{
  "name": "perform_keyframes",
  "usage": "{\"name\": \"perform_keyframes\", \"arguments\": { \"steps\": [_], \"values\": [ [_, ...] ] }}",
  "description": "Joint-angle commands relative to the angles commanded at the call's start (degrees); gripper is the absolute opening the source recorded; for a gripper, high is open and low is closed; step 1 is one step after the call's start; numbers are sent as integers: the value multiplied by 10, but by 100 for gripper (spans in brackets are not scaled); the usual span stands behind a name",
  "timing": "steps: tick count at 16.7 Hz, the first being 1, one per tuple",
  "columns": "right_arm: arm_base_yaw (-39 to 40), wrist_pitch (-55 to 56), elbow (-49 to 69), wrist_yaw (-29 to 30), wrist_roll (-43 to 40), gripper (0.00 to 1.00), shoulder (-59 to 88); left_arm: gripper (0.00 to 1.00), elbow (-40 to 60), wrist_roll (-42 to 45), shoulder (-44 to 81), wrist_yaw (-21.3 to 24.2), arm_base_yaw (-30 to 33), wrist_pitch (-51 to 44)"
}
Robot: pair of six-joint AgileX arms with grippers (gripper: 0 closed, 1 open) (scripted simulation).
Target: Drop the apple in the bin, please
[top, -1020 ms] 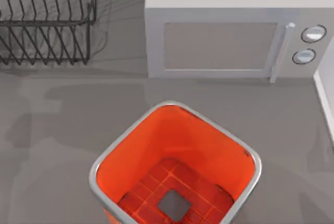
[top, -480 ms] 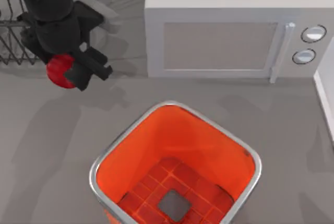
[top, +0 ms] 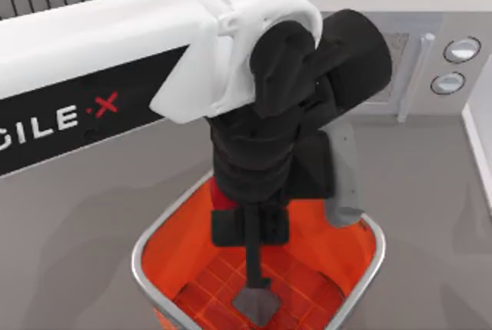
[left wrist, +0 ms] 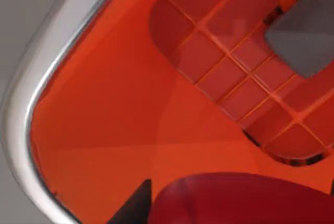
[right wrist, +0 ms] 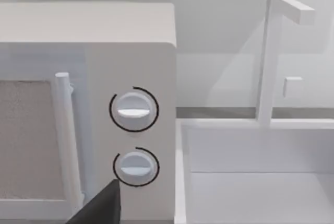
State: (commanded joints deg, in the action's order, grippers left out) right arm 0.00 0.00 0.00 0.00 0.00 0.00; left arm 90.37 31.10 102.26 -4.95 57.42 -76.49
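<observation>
Hanging over the bin [top: 157,239] in the top view, the left gripper [top: 250,226] points down into the orange well, the apple [top: 221,196] a red sliver tucked against its left side, so a release would fall inside the silver rim. The left wrist view has the apple [left wrist: 245,200] pressed close under the camera, clamped in the fingers, with the bin's gridded floor directly beyond. The right wrist view faces the microwave [right wrist: 88,109] and a white sink [right wrist: 250,182]; that arm sits parked off right, its fingers unreadable.

"ILE·X" on left arm [top: 115,68]
</observation>
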Motion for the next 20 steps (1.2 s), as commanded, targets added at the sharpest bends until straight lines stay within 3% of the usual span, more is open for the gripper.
{"name": "perform_keyframes", "arguments": {
  "steps": [3,10,16,20],
  "values": [
    [0,0,0,0,0,100,0,0,-12,18,-13,-7,46,3],
    [0,0,0,0,0,100,0,0,-19,24,-12,-14,42,12],
    [0,0,0,0,0,100,0,0,-129,33,0,-9,35,138],
    [0,0,0,0,0,100,0,0,-150,35,3,-7,33,160]
  ]
}}
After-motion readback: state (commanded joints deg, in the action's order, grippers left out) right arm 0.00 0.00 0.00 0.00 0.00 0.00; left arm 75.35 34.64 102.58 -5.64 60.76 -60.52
